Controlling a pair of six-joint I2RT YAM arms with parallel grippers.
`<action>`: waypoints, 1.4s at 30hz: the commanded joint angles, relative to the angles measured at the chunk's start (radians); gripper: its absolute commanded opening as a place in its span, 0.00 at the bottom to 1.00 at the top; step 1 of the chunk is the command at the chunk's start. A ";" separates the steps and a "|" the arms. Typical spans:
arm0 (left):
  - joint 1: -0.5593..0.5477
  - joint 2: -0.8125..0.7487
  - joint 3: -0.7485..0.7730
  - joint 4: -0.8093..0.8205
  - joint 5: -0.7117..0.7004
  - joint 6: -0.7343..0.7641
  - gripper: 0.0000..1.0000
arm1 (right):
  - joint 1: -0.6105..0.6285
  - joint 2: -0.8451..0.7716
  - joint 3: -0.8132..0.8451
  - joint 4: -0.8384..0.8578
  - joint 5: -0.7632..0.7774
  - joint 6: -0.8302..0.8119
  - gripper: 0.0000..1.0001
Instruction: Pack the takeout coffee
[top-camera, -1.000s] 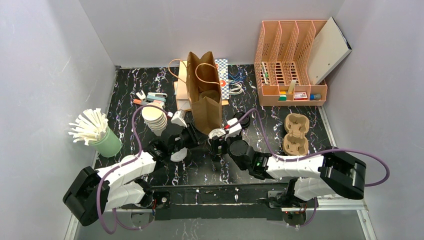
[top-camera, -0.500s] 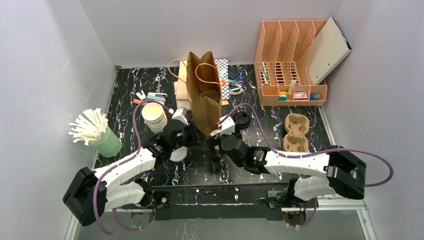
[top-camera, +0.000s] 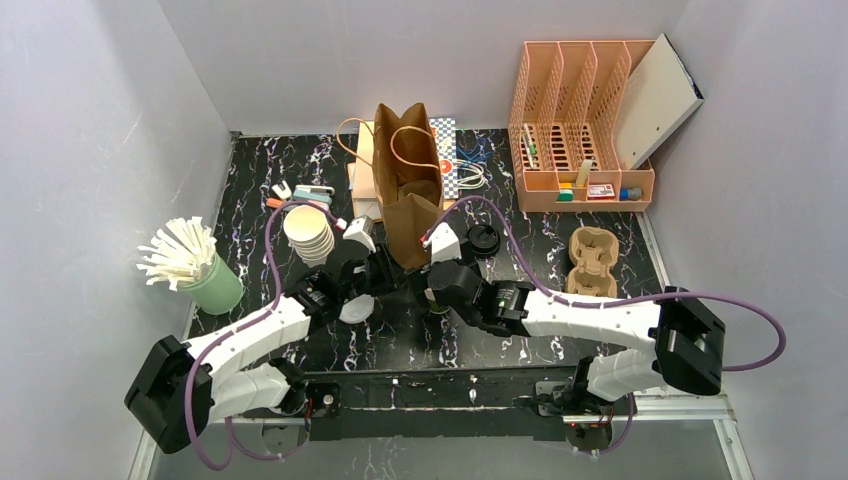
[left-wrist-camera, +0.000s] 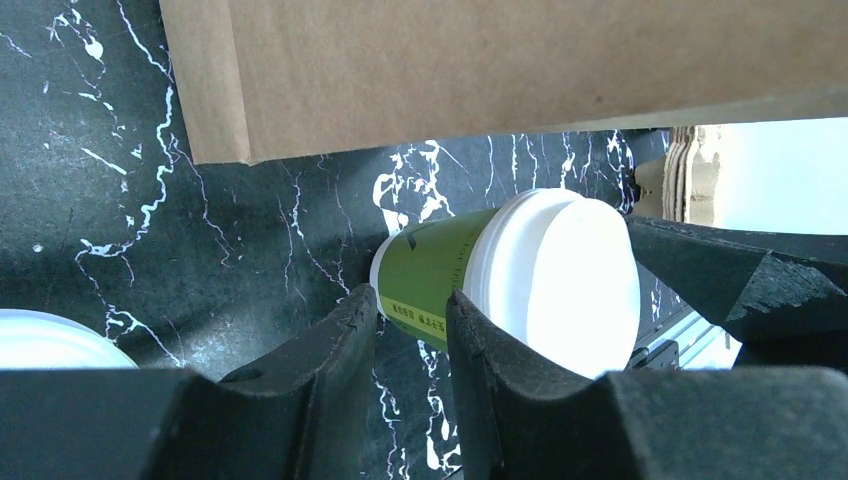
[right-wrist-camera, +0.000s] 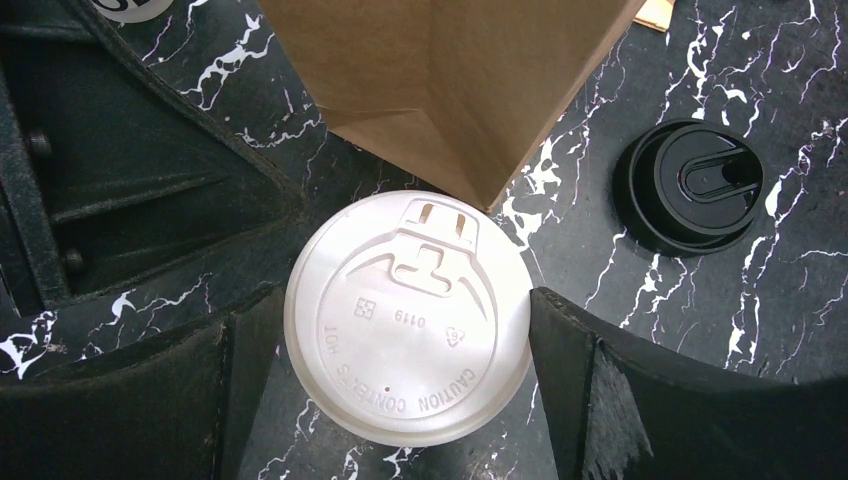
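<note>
The right hand (right-wrist-camera: 405, 310) is seen spread to its full width and released. One finger is placed at 9 o'clock and one at 3 o'clock of the white lid of the green cup (left-wrist-camera: 440, 275). This cup stands on the black marbled desk (right-wrist-camera: 780, 60), just at the 6 o'clock foot of the paper bag (top-camera: 408, 205). Whether the pads brush the lid's rim cannot be told. The left hand (left-wrist-camera: 408, 325) is held only narrowly parted, and nothing is gripped between its fingers (left-wrist-camera: 330, 350). Their tips lie just beside the green cup's side, and contact cannot be made out. One capped cup is counted: the green one; a loose white lid is shown at 7 o'clock of the bag, close by the left hand. One loose black lid (right-wrist-camera: 690, 185) lies at 2 o'clock of the green cup, apart from it. One stack of lidless cups (top-camera: 310, 235) at 9 o'clock of the bag, one pulp cup carrier (top-camera: 590, 265) at 3 o'clock, one green holder of white sticks (top-camera: 212, 285) and one orange file rack (top-camera: 580, 130) are also seen.
</note>
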 joint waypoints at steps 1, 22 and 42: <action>0.000 -0.039 0.025 -0.018 -0.016 0.008 0.31 | -0.008 0.003 0.057 -0.057 -0.013 0.034 0.98; 0.001 -0.064 -0.005 0.018 0.063 -0.042 0.38 | -0.010 -0.079 -0.028 -0.033 -0.052 0.065 0.98; 0.001 0.053 -0.006 0.122 0.224 -0.054 0.50 | -0.011 -0.128 -0.123 0.052 -0.110 0.019 0.98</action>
